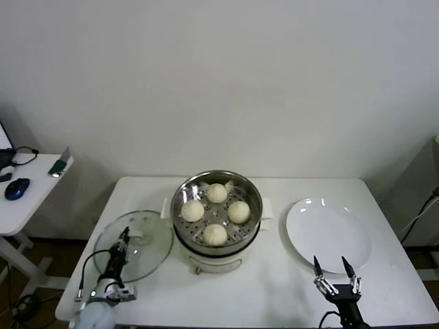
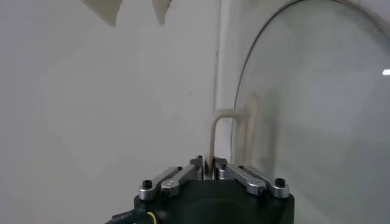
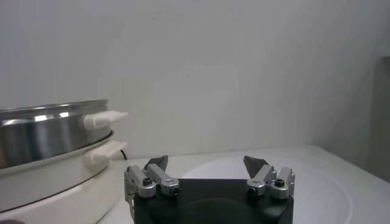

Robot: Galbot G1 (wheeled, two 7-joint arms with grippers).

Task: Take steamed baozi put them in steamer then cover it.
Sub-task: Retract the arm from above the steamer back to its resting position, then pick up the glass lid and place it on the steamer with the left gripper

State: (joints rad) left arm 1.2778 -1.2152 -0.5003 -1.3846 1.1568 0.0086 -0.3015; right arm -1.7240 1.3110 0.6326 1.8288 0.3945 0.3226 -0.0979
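Note:
Four cream-white baozi (image 1: 217, 193) sit on the perforated tray inside the steel steamer (image 1: 254, 199) at the table's middle; the steamer also shows in the right wrist view (image 3: 49, 131). The clear glass cover (image 1: 147, 253) lies on the table left of the steamer. My left gripper (image 1: 125, 236) is over the cover and shut on its cream-white handle (image 2: 228, 114), as the left wrist view (image 2: 211, 164) shows beside the glass (image 2: 317, 109). My right gripper (image 1: 336, 264) is open and empty at the near edge of the white plate; it also shows in its own wrist view (image 3: 206, 161).
A flat white plate (image 1: 329, 229) lies right of the steamer, also in the right wrist view (image 3: 317, 182). A small side table (image 1: 27, 205) with a blue mouse (image 1: 16, 188) stands at far left. The white table's front edge (image 1: 226, 319) is close to both arms.

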